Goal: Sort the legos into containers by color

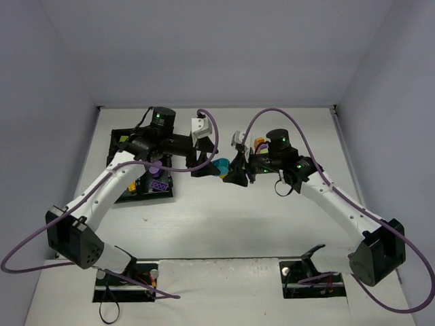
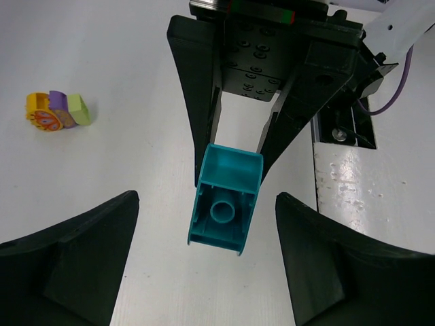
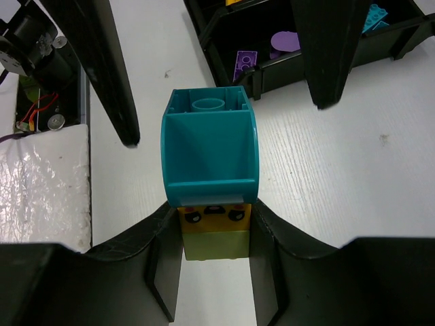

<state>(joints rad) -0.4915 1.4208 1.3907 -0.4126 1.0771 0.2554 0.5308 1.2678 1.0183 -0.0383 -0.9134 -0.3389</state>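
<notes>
From above, the sort looks partway done. The black tray (image 1: pixel 143 197) sits toward the far left corner of the table (image 1: pixel 217 231) with a purple brick (image 1: pixel 160 185) in its near right compartment, while a small cluster of loose bricks (image 1: pixel 259 143) lies toward the far edge, right of centre, not yet sorted. The left arm reaches past the tray and bends right at the wrist, and the right arm stretches in from the near right corner. The left gripper (image 1: pixel 206 168) and right gripper (image 1: pixel 234 175) meet tip to tip over the middle of the table with a cyan brick (image 1: pixel 221 166) between them. In the left wrist view, the left gripper's own fingers (image 2: pixel 88 251) stand wide apart either side of the cyan brick, touching nothing and holding nothing. The brick pokes out from the right gripper's black fingers, hollow side to the camera, and the cluster shows as orange, purple and yellow-green pieces pressed together. In the right wrist view, the right gripper is clamped on a yellow-green brick (image 3: pixel 214 248) joined to an orange one with a printed face, and the cyan brick is stuck on its far end. The tray beyond holds purple pieces (image 3: pixel 272 51) in one compartment and a cyan plate (image 3: pixel 377 17) in the next. I judge that the stack must be pulled apart before any colour can go in, with the cluster left after that.
</notes>
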